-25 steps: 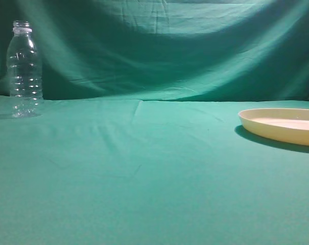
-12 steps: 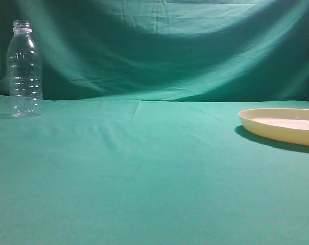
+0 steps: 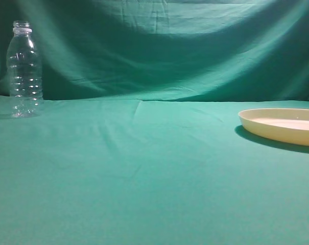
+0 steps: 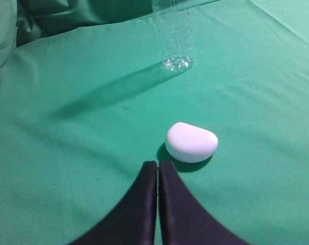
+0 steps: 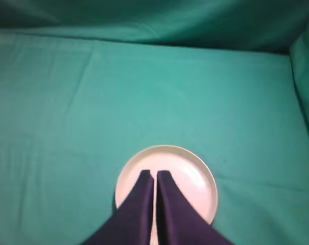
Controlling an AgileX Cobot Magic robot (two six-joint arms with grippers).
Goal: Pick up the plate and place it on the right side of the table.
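The cream-yellow plate (image 3: 279, 127) lies flat on the teal table (image 3: 144, 168) at the far right, cut off by the edge of the exterior view. In the right wrist view it (image 5: 195, 176) lies below my right gripper (image 5: 154, 174), which hangs well above its middle, shut and empty. My left gripper (image 4: 158, 163) is shut and empty above the cloth, far from the plate. Neither gripper shows in the exterior view.
A clear ribbed bottle (image 3: 25, 71) stands upright at the far left near the backdrop; its lower part also shows in the left wrist view (image 4: 174, 35). A small white rounded object (image 4: 191, 142) lies on the cloth just ahead of my left gripper.
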